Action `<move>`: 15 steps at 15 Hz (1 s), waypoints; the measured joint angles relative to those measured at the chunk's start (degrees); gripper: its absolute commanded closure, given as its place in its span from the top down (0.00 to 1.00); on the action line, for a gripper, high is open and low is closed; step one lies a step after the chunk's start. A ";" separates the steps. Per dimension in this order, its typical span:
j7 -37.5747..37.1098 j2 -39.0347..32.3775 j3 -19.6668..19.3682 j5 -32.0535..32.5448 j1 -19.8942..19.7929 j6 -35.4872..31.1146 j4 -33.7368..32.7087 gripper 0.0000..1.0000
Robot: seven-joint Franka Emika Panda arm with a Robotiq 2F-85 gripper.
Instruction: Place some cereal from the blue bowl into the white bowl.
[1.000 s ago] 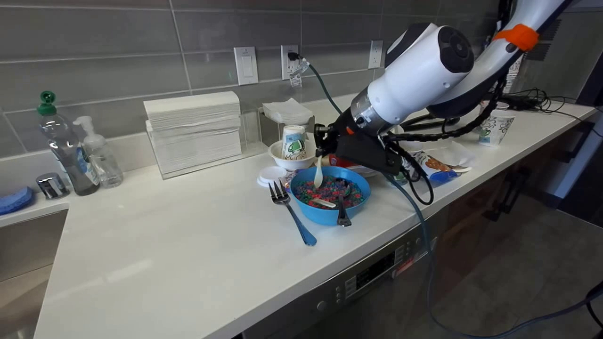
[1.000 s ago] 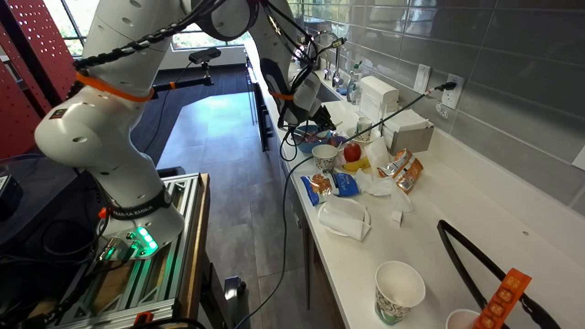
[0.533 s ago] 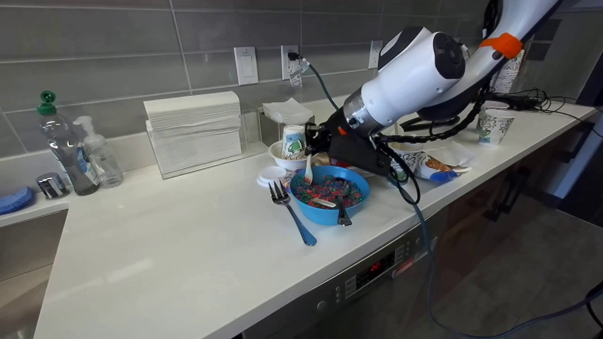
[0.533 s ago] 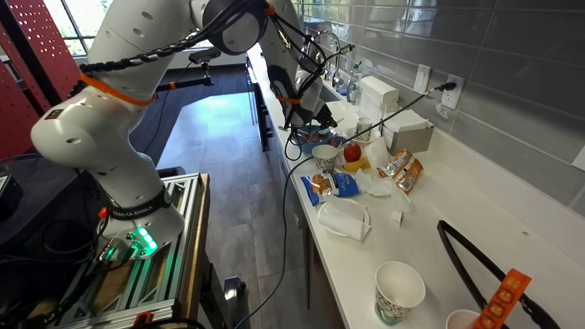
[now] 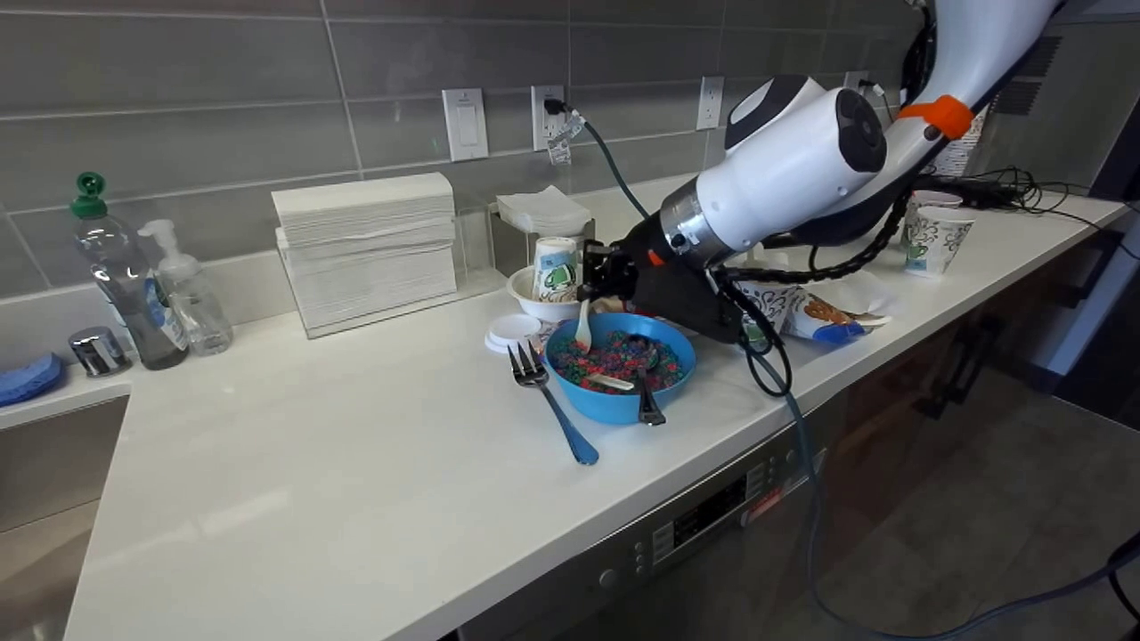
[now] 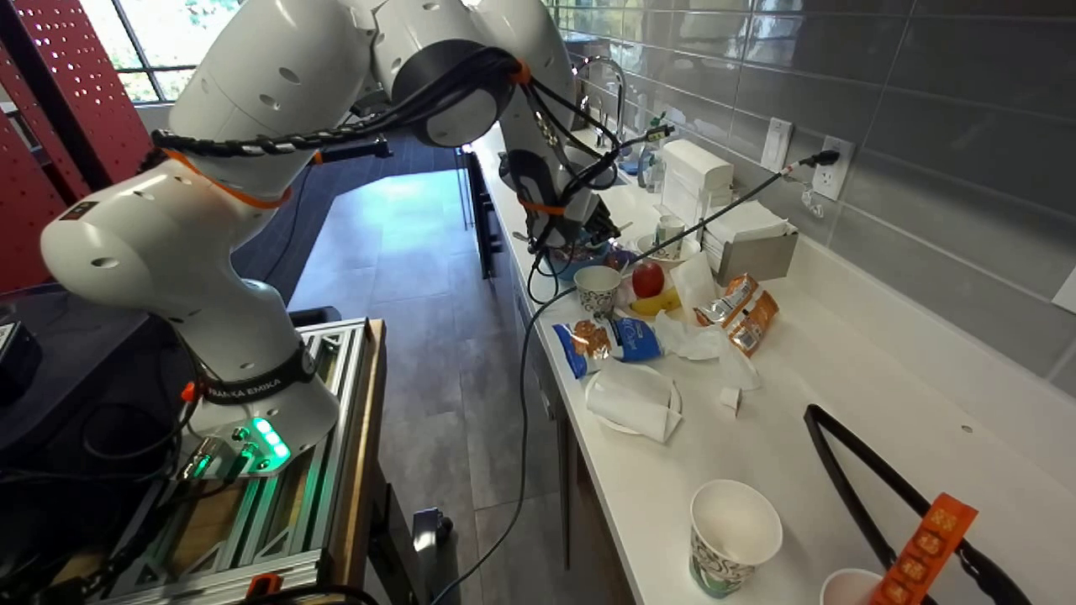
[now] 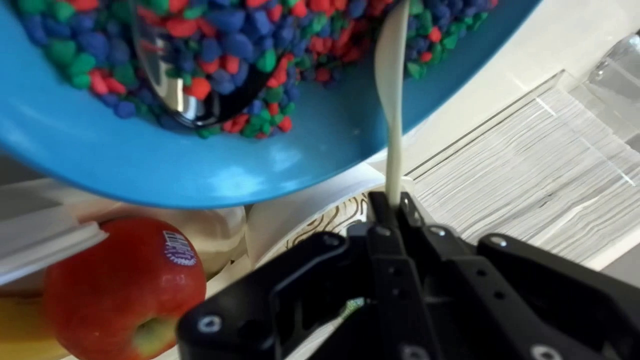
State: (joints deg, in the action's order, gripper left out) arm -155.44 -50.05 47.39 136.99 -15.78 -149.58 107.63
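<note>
The blue bowl [image 5: 607, 408] stands on the counter and holds the cereal [image 5: 614, 356], small red, blue and green pieces. It fills the top of the wrist view [image 7: 210, 175]. My gripper [image 7: 395, 202] is shut on the handle of a cream spoon [image 7: 392, 60], and is at the bowl's back rim in an exterior view [image 5: 584, 294]. The spoon's head is inside the blue bowl by the cereal; its tip is cut off in the wrist view. The white bowl [image 5: 552, 309] stands just behind with a paper cup in it. It also shows in an exterior view [image 6: 689, 249].
A metal spoon [image 5: 648, 401] and a pale handle [image 5: 613, 384] lie in the blue bowl. A fork [image 5: 557, 409] lies beside it. An apple [image 6: 648, 279], a banana [image 6: 656, 303], a paper cup [image 6: 598, 290] and snack bags crowd near. A cable crosses the counter.
My gripper and the cream spoon have shifted toward the blue bowl's rim nearer the white bowl. The wrist has lowered a little. The blue bowl has shifted slightly the same way.
</note>
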 measured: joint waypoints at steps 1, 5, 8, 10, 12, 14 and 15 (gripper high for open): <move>-0.01 -1.18 1.44 1.44 -1.59 0.75 0.49 0.01; -0.04 -6.15 7.27 7.01 -7.84 4.51 2.72 0.01; -0.04 -6.94 8.47 6.67 -9.19 4.79 3.15 0.01; -0.04 -6.98 9.01 6.59 -9.45 4.79 3.38 0.01; -0.04 -7.13 9.76 6.59 -10.02 4.79 3.59 0.01; -0.04 -7.41 10.71 6.59 -10.84 4.79 3.81 0.01; -0.04 -7.51 11.06 6.59 -11.22 4.79 3.93 0.01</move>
State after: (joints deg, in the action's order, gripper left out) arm -155.49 -57.57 58.45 143.58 -26.99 -144.79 111.56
